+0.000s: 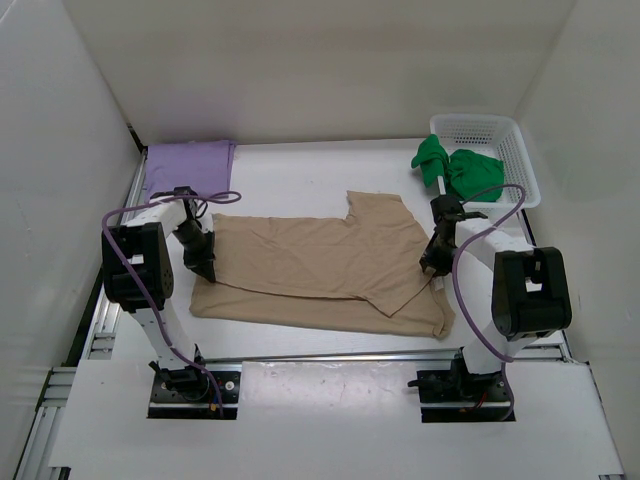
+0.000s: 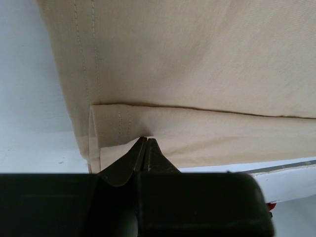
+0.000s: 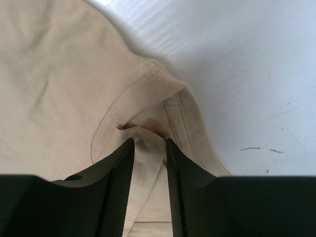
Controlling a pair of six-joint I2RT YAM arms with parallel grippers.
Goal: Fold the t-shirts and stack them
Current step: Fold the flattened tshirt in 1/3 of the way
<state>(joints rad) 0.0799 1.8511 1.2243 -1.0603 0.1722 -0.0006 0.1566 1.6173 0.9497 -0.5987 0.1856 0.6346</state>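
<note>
The tan t-shirt (image 1: pixel 320 260) lies spread across the middle of the table with its near part folded over. My left gripper (image 1: pixel 205 268) sits at the shirt's left edge. In the left wrist view (image 2: pixel 146 140) its jaws are pinched together on the hem of the folded layer (image 2: pixel 197 64). My right gripper (image 1: pixel 432 265) is at the shirt's right side; in the right wrist view (image 3: pixel 148 145) a bunch of tan cloth (image 3: pixel 59 89) by the collar seam fills the gap between its fingers. The lavender t-shirt (image 1: pixel 188 165) lies folded at the back left. The green t-shirt (image 1: pixel 455 170) hangs crumpled over the basket.
A white mesh basket (image 1: pixel 520 150) stands at the back right corner. White walls close in the table on three sides. A metal rail (image 1: pixel 330 355) runs along the near edge between the arm bases.
</note>
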